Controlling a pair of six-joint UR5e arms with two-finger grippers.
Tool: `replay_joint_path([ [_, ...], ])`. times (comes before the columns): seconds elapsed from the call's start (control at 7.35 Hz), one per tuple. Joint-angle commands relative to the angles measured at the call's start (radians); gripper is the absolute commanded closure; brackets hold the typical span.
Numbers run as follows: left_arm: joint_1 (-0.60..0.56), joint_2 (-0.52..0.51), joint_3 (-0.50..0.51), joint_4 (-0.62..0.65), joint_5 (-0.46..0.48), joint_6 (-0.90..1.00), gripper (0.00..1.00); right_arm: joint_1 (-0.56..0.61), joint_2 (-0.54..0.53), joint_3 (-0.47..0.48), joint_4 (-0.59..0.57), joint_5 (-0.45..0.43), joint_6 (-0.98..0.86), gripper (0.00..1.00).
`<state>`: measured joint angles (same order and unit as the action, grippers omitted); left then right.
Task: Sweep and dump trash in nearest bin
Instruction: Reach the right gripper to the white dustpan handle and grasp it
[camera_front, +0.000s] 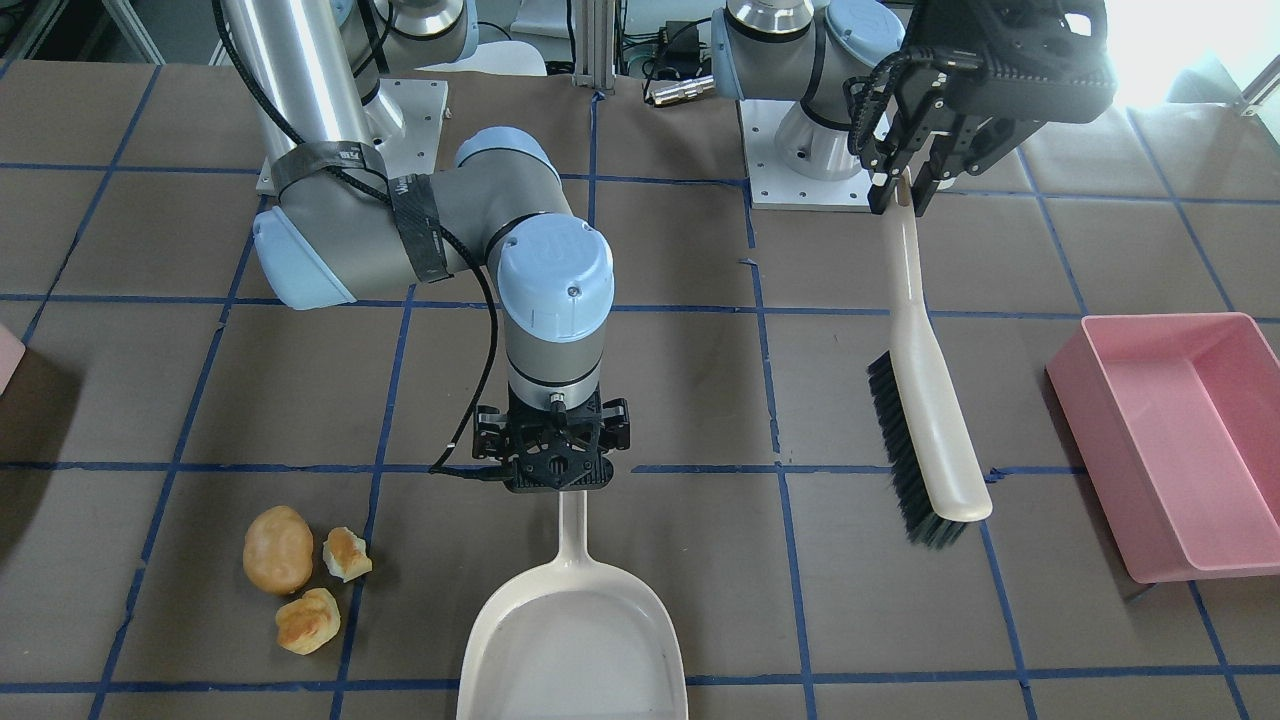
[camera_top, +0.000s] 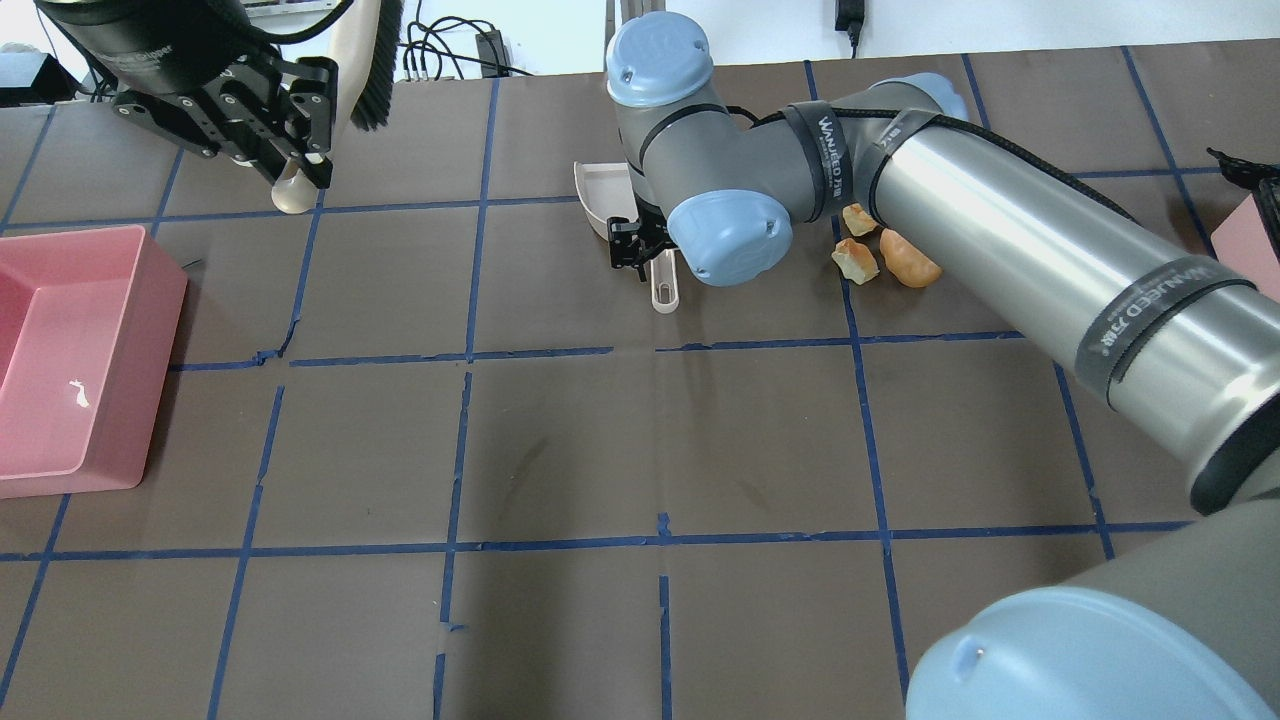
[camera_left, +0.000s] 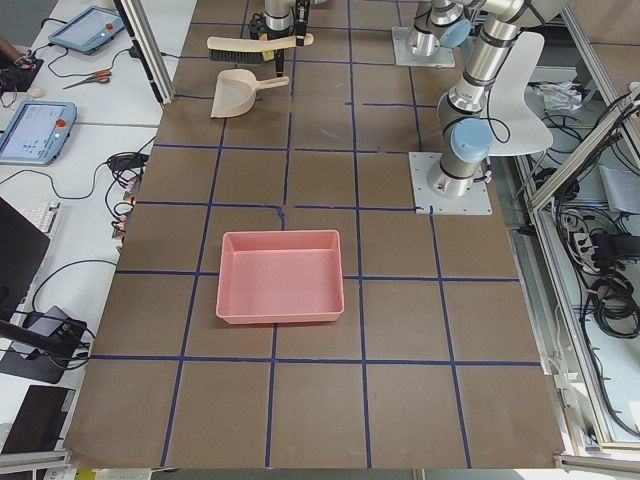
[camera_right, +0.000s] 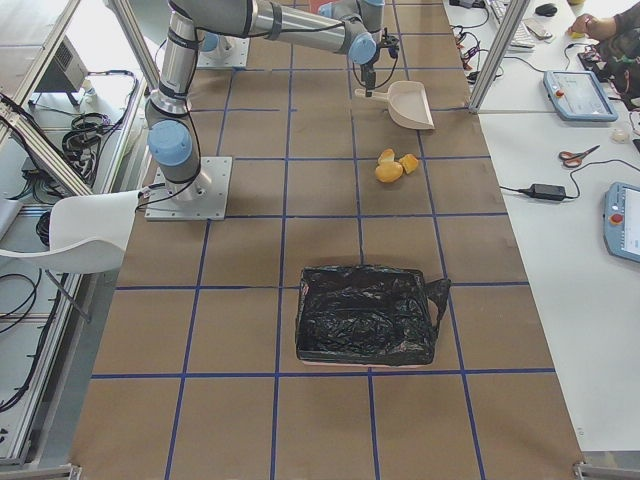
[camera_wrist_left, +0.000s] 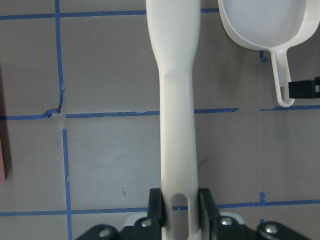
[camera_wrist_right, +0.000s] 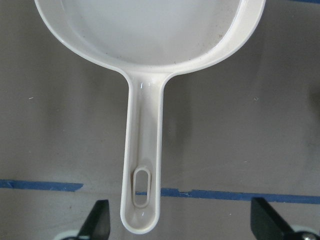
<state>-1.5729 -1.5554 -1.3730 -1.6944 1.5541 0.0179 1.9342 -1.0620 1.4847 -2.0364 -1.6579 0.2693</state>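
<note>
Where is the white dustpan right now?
In the front-facing view, the dustpan lies bottom centre, right of the trash, its handle beneath the open right gripper.

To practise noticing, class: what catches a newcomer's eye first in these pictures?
A cream brush slants down from the left gripper, jaws clamped on its handle end. The right gripper hovers, jaws open, over the handle of a white dustpan, three trash pieces lying close by.

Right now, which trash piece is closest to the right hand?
The bread-like chunk beside the smooth tan lump, on its dustpan side. The other chunk sits farther from the right hand.
</note>
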Motion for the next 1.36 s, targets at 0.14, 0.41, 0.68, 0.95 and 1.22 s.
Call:
replay_joint_path([
  [0.14,0.001,0.0,-0.006,-0.001,0.0,0.001,1.0,0.035,0.031,0.055,-0.143,-0.005,0.019,0.0],
  [0.41,-0.006,-0.002,-0.006,-0.016,0.008,-0.001,1.0,0.014,0.034,0.075,-0.168,-0.002,0.03,0.0],
  [0.68,-0.007,-0.002,-0.002,-0.027,0.006,-0.001,1.0,0.012,0.034,0.072,-0.172,0.059,0.115,0.0],
  [0.95,-0.007,-0.002,-0.003,-0.027,0.001,0.001,1.0,0.012,0.036,0.071,-0.171,0.053,0.111,0.06],
  [1.22,-0.007,0.0,-0.003,-0.028,0.0,0.001,1.0,0.008,0.036,0.069,-0.171,0.05,0.102,0.31],
])
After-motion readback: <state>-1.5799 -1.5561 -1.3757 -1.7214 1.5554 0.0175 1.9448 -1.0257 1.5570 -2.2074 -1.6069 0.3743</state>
